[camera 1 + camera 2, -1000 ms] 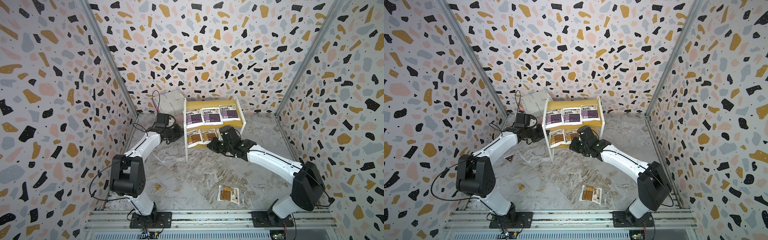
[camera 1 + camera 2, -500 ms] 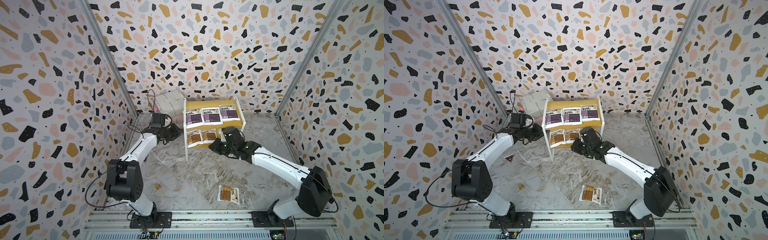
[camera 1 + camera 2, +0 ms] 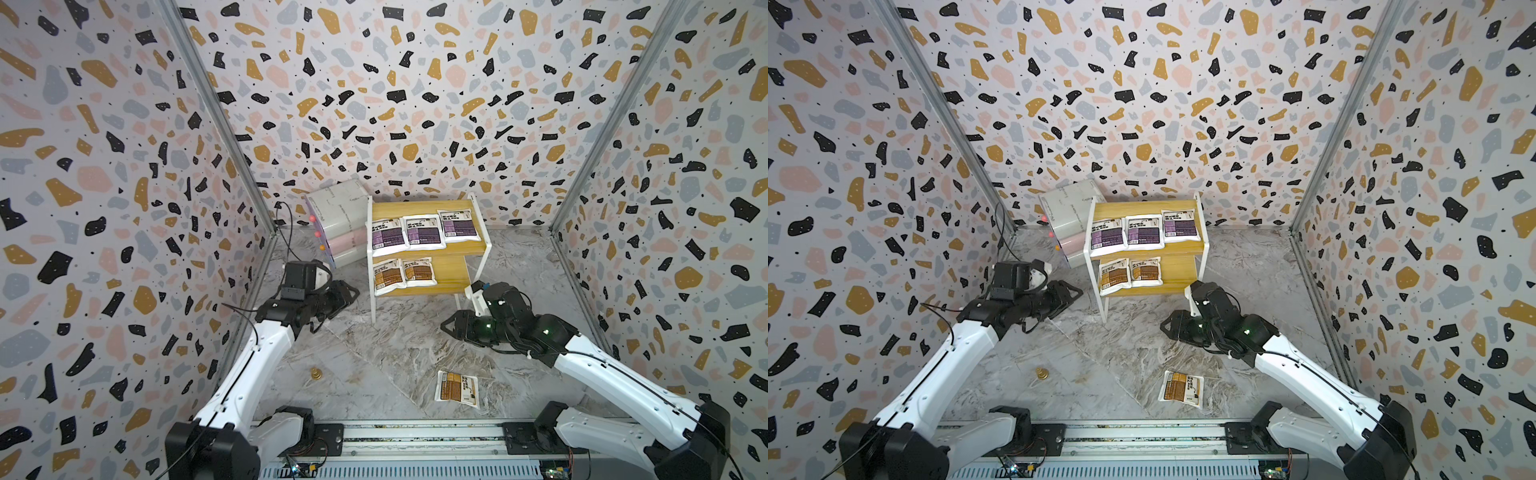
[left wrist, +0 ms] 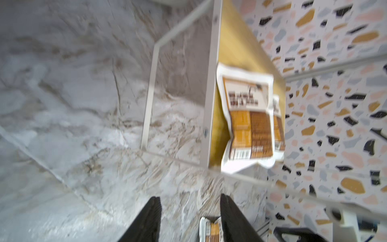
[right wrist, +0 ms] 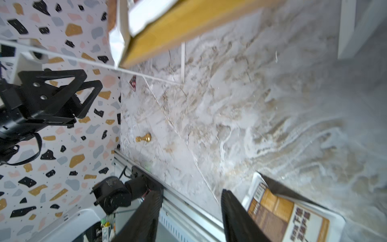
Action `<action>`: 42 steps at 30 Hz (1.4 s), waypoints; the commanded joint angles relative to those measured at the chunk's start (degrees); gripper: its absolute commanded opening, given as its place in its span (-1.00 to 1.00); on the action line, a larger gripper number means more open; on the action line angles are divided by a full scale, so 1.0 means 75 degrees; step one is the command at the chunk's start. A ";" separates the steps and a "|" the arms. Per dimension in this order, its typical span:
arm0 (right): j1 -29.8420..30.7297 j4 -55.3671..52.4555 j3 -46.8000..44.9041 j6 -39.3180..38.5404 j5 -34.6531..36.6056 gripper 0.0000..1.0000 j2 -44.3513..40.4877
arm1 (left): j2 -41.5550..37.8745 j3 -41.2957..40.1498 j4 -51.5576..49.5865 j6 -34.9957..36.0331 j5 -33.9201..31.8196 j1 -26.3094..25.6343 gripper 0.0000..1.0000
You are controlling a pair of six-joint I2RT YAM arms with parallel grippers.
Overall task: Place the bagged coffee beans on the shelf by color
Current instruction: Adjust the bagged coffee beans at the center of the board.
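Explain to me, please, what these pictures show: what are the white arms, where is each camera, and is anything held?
Two white robot arms reach in from the near edge. Each ends in a black two-fingered tool: the left tool and the right tool. The two top views look down on the whole scene; each wrist picture comes from a camera on one arm, looking out past its tool. Both tools are open and hold nothing. On the marble-patterned floor stands a small two-tier shelf with yellow boards and white legs. Three white pouches with purple labels lie on its upper board, two white pouches with brown-orange labels on the lower. One more brown-orange pouch lies on the floor.
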 commanded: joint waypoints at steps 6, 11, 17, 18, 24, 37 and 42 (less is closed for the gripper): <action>-0.0018 -0.1610 -0.1430 0.0766 -0.0602 0.19 -0.1682 | -0.1425 -0.1602 -0.0292 -0.0938 -0.0169 -0.2505 0.30; -0.0018 -0.2052 -0.2157 0.1408 -0.0656 0.30 -0.2546 | -0.1894 -0.2754 0.0571 -0.1859 0.0094 -0.3334 0.45; -0.0030 -0.2331 -0.2864 0.1492 -0.0974 0.59 -0.3037 | -0.2376 -0.3413 0.0964 -0.2561 0.0170 -0.3695 0.63; -0.0030 -0.2319 -0.2920 0.1503 -0.1119 0.60 -0.3048 | -0.2351 -0.3358 0.0877 -0.2591 0.0150 -0.3715 0.63; -0.0018 -0.2209 -0.3022 0.1277 -0.1794 0.79 -0.2773 | -0.1771 -0.3254 0.1516 -0.2622 0.0110 -0.3816 1.00; 0.0302 -0.2138 -0.2399 0.1916 -0.1477 0.99 -0.2626 | -0.0199 -0.2416 0.1687 -0.1653 0.0502 -0.3805 1.00; 0.0412 -0.1754 -0.2467 0.2056 -0.1974 0.99 -0.2414 | -0.0137 -0.2433 0.1737 -0.1594 0.0200 -0.3769 1.00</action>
